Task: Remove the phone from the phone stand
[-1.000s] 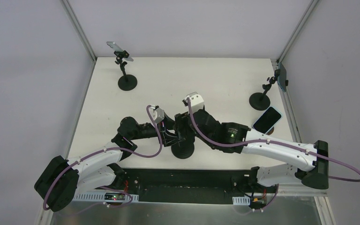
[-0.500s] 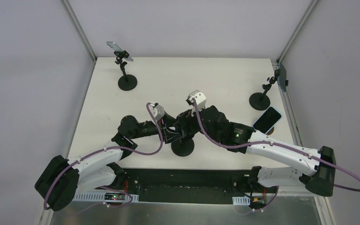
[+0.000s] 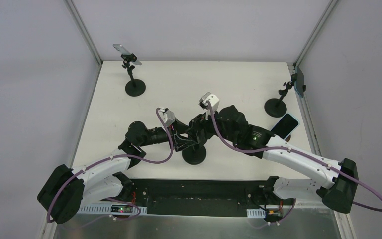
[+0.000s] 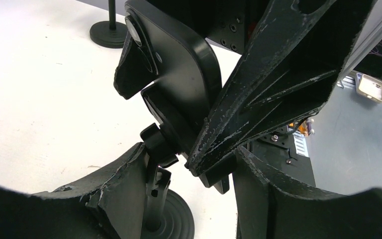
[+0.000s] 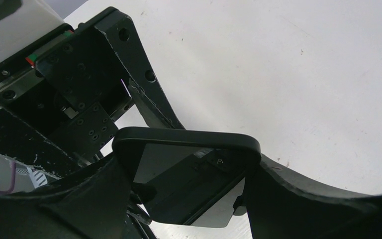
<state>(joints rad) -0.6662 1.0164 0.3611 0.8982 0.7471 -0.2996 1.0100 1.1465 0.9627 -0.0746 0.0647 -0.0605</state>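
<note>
The black phone (image 5: 189, 184) shows screen-up in the right wrist view, with my right gripper (image 5: 186, 169) shut on its two long sides. In the left wrist view its black back (image 4: 179, 64) is tilted, still against the clamp head of the black phone stand (image 4: 154, 194). My left gripper (image 4: 189, 199) is shut on the stand's clamp head, its left finger (image 4: 104, 199) touching the stem. From above, both grippers meet over the stand's round base (image 3: 194, 155), the left gripper (image 3: 183, 142) from the left and the right gripper (image 3: 198, 130) from the right. The phone is hidden there.
A second stand (image 3: 135, 88) with a phone (image 3: 127, 54) stands at the back left. A third stand (image 3: 276, 106) with a phone (image 3: 299, 82) is at the right edge. A loose phone (image 3: 284, 125) lies flat beside it.
My right gripper has turned, tilting the phone on the stand's head. The stand's base has crept slightly away from me. My left arm has barely moved.
</note>
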